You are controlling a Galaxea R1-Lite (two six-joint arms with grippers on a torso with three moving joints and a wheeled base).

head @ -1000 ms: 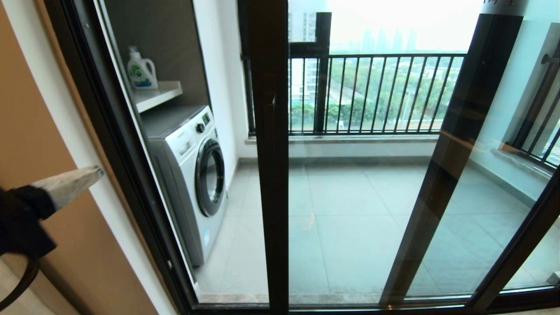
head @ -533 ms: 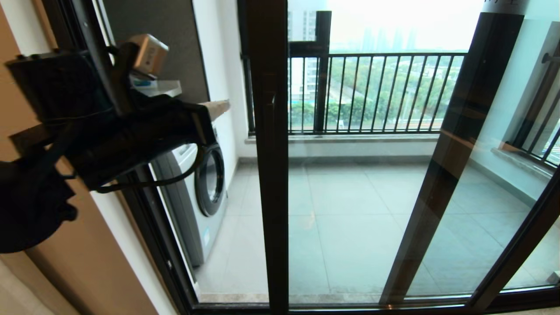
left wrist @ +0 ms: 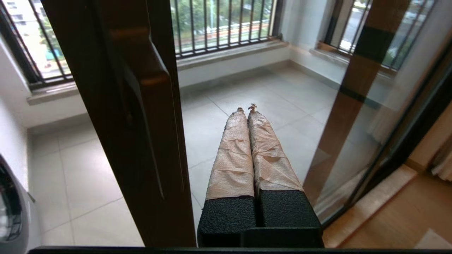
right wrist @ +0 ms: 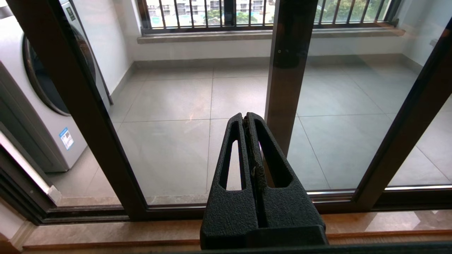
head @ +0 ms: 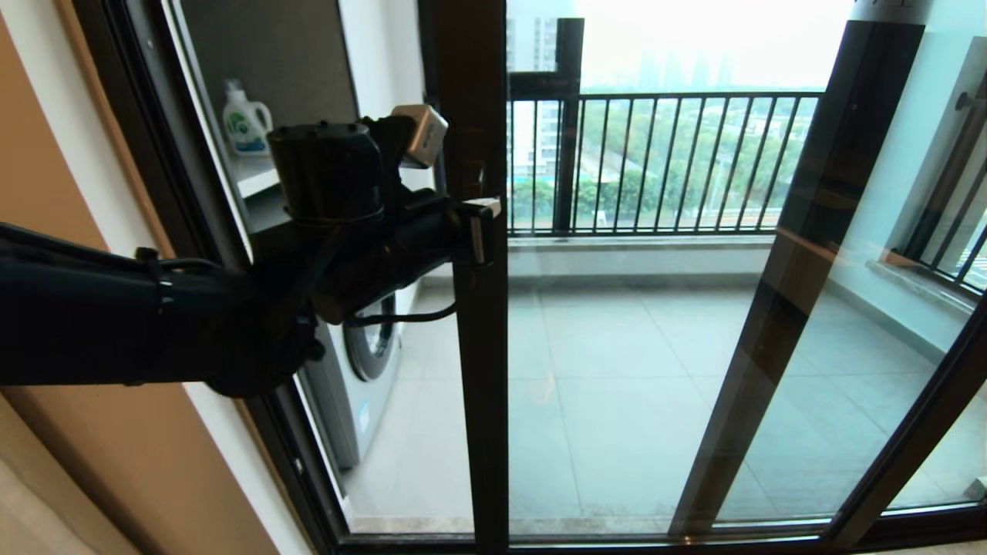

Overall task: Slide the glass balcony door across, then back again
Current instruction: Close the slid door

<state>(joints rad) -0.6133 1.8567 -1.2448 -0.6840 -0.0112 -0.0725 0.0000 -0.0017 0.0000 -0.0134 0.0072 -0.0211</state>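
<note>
The glass balcony door (head: 480, 401) shows as a tall dark stile in the middle of the head view, with glass to its right. Its dark bar handle (head: 481, 177) runs down the stile. My left arm reaches across from the left, and my left gripper (head: 484, 222) is shut and empty, its tips at the stile just below the handle. In the left wrist view the tape-wrapped fingers (left wrist: 233, 155) lie pressed together beside the stile and handle (left wrist: 141, 84). My right gripper (right wrist: 247, 118) is shut and empty, low before the door's bottom track, out of the head view.
A white washing machine (head: 362, 324) and a detergent bottle (head: 245, 123) on a shelf stand on the balcony at left. A second dark-framed glass panel (head: 802, 270) slants at right. Black railing bars (head: 655, 162) close the outer window. A tan wall (head: 85, 231) is at far left.
My left arm has risen from the lower left and swung right, bringing its shut gripper to the door stile. The door has not moved.
</note>
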